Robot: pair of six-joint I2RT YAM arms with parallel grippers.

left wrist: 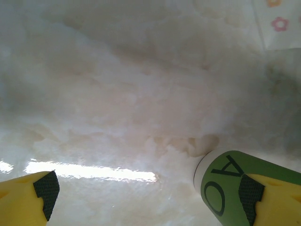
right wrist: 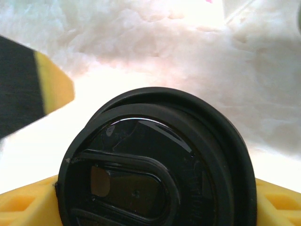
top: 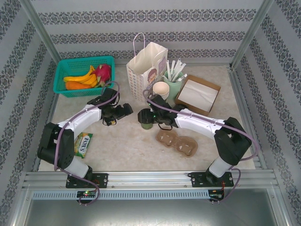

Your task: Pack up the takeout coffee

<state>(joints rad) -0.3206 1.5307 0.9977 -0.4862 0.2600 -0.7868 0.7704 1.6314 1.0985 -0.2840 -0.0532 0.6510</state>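
The takeout coffee (top: 146, 123), a small cup, cream above and dark green below, is held up off the table at the middle, in front of the paper bag. Its round black lid (right wrist: 155, 165) sits between the yellow fingers (right wrist: 28, 202) of my right gripper (top: 146, 117), which is shut on the cup under the lid. My left gripper (top: 125, 112) is open just left of the cup. In the left wrist view the cup's green side (left wrist: 225, 183) lies against the right pad (left wrist: 249, 195), and the gap between the pads holds bare table.
A white paper bag (top: 148, 70) stands open behind the cup. Beside it are a stack of lidless cups (top: 161, 89), a mug of straws (top: 173, 80) and a napkin box (top: 200, 94). A fruit basket (top: 63, 87) is back left, a cardboard cup carrier (top: 178, 141) in front, a green packet (top: 83, 143) left.
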